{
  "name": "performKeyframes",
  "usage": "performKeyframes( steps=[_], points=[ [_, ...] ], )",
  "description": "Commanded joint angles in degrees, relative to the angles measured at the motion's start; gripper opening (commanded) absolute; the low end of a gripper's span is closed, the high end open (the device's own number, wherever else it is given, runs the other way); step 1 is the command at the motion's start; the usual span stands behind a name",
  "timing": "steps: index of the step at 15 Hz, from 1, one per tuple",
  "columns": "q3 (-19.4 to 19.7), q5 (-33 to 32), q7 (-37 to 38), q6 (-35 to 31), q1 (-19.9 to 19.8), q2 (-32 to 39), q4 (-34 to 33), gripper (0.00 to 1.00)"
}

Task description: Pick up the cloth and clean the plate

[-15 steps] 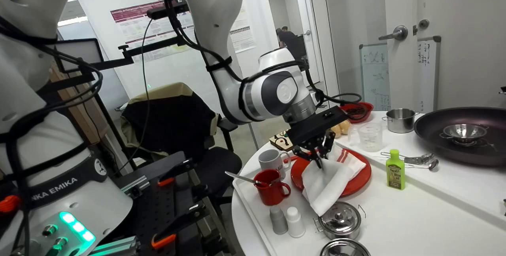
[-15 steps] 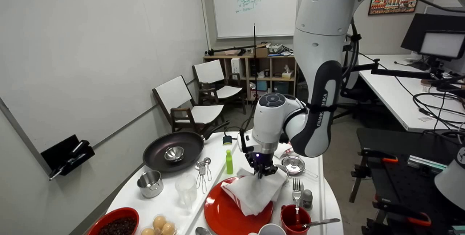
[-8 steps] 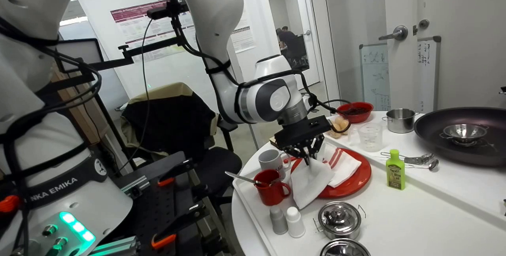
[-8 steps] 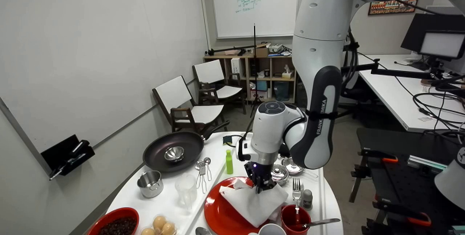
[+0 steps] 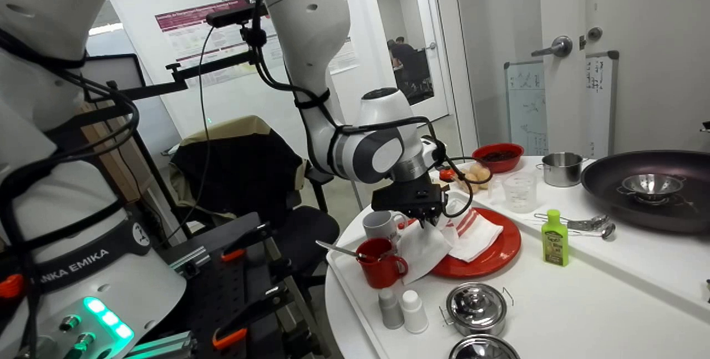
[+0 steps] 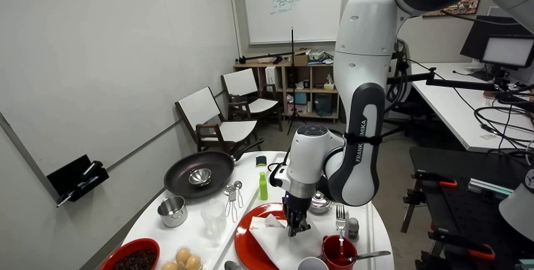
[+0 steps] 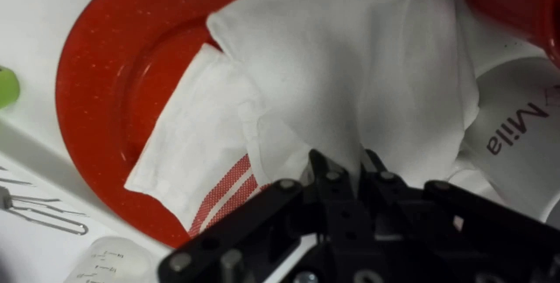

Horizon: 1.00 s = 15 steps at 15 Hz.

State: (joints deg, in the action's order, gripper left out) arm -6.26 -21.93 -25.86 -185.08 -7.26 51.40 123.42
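The cloth is white with red stripes at one end. It lies partly on the glossy red plate and hangs over the rim toward the mugs. In an exterior view it covers much of the plate. My gripper is shut on the cloth, with a fold pinched between the fingertips. In the wrist view the bare rim of the plate shows on the left. In both exterior views the gripper stands low over the plate's mug side. The plate's part under the cloth is hidden.
A red cup with cutlery and a grey mug stand close beside the cloth. Salt and pepper shakers, a lidded steel pot and a green bottle stand around the plate. A measuring cup stands beyond the tray edge.
My gripper has moved toward the mugs, dragging the pinched cloth across the plate, and the wrist has turned. The cloth's free corner has swung away from the lidded pot toward the red cup.
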Motion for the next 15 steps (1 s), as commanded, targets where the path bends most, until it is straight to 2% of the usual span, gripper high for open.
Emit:
performKeyframes(
  steps=[1, 8, 15],
  points=[
    [-2.4, 2.2, 4.1, -2.0, -2.1, 3.1, -3.0, 0.02],
    [-3.4, 5.7, 9.5, 2.1, -1.8, 6.4, -11.9, 0.02],
    [-4.3, 9.0, 10.0, 9.8, -2.1, 12.0, -21.7, 0.03]
  ],
)
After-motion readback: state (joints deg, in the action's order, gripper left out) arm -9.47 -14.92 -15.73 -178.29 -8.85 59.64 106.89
